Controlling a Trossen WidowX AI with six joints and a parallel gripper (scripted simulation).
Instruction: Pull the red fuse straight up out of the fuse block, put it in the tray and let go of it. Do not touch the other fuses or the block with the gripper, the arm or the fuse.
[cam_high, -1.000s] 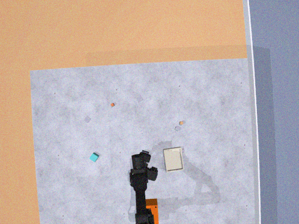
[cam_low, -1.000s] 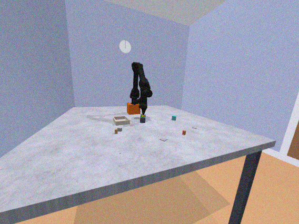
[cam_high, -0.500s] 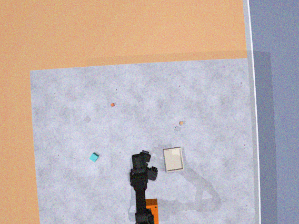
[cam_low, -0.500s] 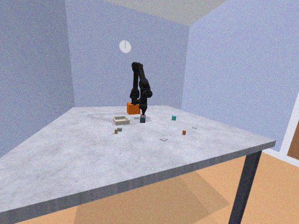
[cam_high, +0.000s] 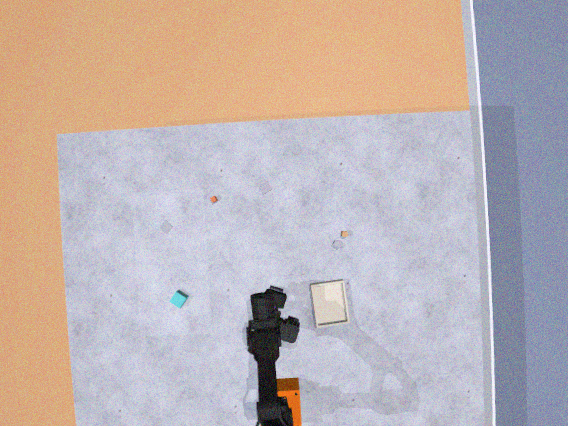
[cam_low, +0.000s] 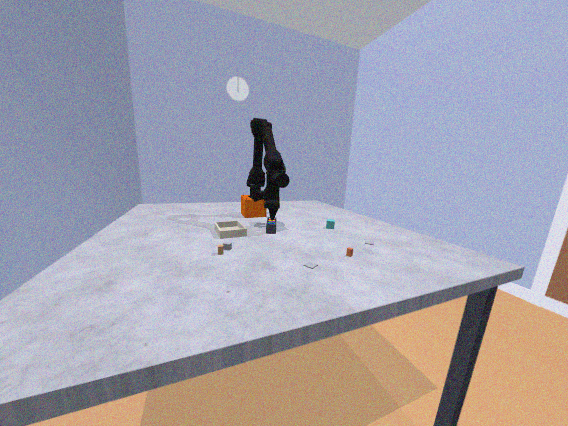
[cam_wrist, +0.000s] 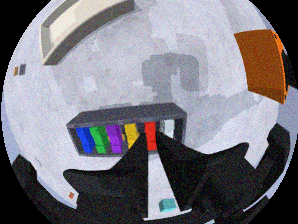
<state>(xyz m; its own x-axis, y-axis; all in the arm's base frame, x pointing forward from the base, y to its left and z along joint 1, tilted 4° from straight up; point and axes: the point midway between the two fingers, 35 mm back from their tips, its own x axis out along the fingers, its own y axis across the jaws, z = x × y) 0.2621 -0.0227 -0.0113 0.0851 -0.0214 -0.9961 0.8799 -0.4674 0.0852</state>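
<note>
top: fuse block (cam_low: 271, 227) hidden under arm (cam_high: 266, 327) | exterior: fuses too small to tell apart

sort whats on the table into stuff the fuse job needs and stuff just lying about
Job:
red fuse
fuse block with the other fuses
tray
gripper, closing around the red fuse

Lying about:
teal cube
two small orange cubes
flat grey tiles
</note>
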